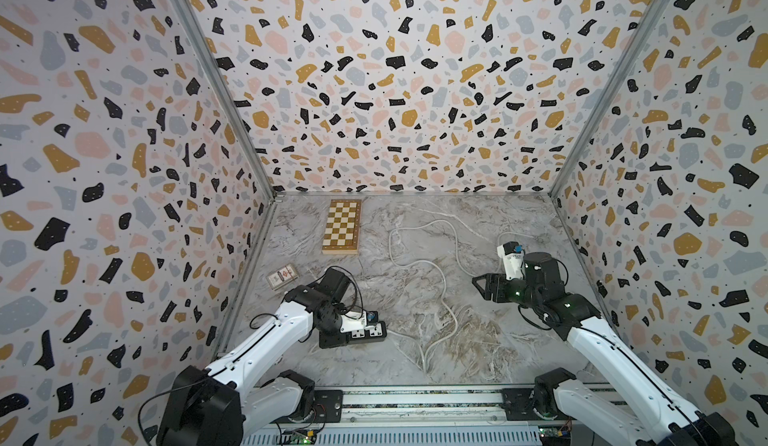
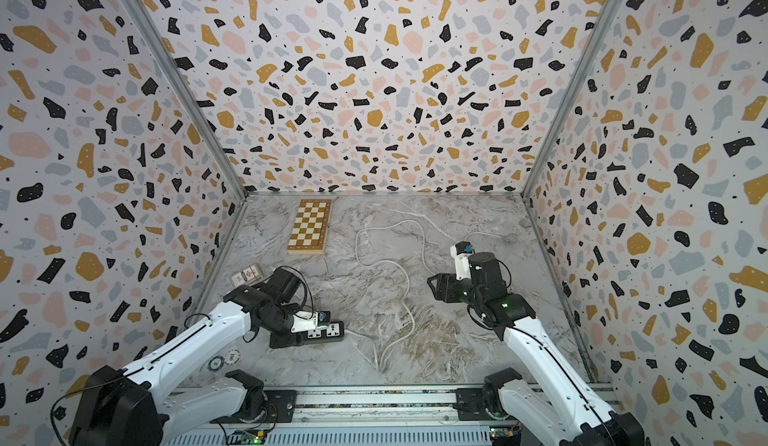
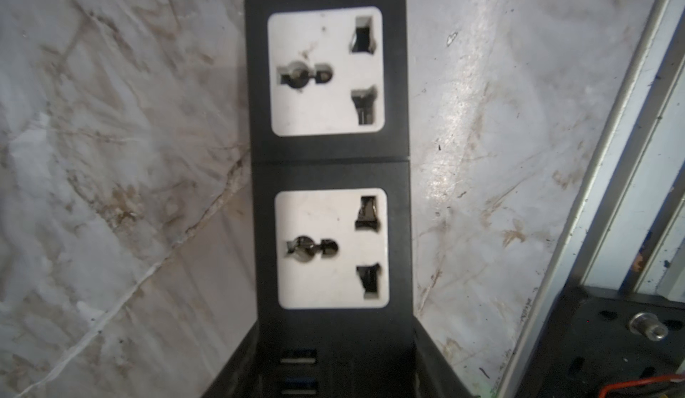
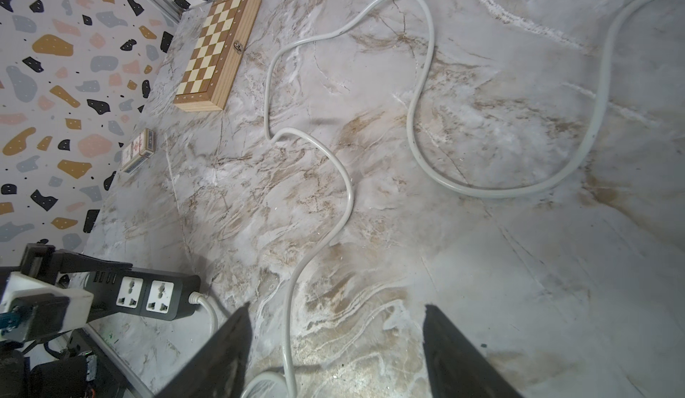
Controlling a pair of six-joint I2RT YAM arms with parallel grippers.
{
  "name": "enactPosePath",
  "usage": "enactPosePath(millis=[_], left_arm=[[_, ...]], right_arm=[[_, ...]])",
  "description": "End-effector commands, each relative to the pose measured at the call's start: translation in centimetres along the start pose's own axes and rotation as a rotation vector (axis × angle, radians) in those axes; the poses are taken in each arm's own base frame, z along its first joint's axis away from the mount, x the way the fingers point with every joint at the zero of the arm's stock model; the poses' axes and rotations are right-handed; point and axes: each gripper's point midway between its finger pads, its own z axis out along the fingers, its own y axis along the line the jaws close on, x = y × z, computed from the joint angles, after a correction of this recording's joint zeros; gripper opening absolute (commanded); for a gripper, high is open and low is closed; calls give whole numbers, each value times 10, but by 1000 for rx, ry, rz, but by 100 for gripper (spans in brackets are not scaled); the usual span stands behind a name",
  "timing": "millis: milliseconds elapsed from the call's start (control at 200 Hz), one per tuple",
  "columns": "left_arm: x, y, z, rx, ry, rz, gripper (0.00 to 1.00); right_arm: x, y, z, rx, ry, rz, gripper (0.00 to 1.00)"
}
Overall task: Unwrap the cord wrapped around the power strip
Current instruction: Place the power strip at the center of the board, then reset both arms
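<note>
The power strip (image 1: 365, 334) sits low on the bench (image 1: 519, 340), in the lower left of both top views. The left end effector (image 1: 334, 338) is clenched on its dark USB end. In the left wrist view both white socket faces are bare, with no cord crossing them.

The cord (image 4: 350, 192) leaves the strip's far end and lies in loose, open curves across the middle of the bench, reaching toward the upper right. Its plug end is not clearly visible.

The right end effector (image 1: 482, 287) hangs at the right of the frame, released and empty, with its jaws wide apart over a stretch of cord.

By my reading the unwrapping is essentially done. At most, the strip needs letting go and the cord straightening.
</note>
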Motion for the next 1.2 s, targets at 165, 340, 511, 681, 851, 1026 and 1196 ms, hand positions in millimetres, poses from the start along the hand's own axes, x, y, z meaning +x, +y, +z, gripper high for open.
enactPosePath(millis=[165,340,511,681,851,1026,1196], left_arm=[[10,-7,14,29,-7,16,31],[11,-7,15,30,-13,4,84],[6,0,3,-10,-36,13,99],[-32,39,-61,-284,-233,-18,99],[-53,129,-140,-821,-507,-324,99],[-4,181,-119,-996,-410,-756,99],[46,201,-91,-1065,-494,-1041,99]], right_arm=[[-3,1,0,-9,-22,-3,74],[-4,2,-2,-10,-26,-4,75],[-9,-4,-7,41,-32,-39,76],[-40,-40,-14,203,-82,-24,77],[-66,-111,-20,419,-152,136,77],[-61,-174,-38,666,-316,141,77],[-55,-210,-30,822,-404,-25,78]])
